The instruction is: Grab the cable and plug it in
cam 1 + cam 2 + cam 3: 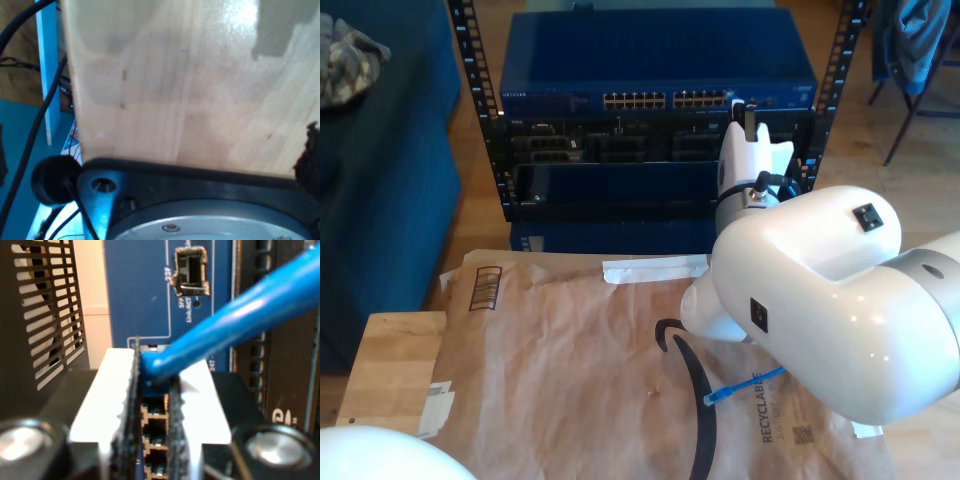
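A dark metal equipment rack (480,90) holding a blue network switch (650,60) is standing on a wooden floor (910,150). Crumpled brown packing paper (580,370) is lying over a pale wooden board (390,370), with a deep blue sofa (380,180) sitting at the exterior view's left

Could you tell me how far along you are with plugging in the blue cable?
Grabbing looks done: my second claw is shut on the cable near its plug end, right at the blue switch ports. Whether the plug is seated I can't tell. The cable's other end lies loose on the brown paper.
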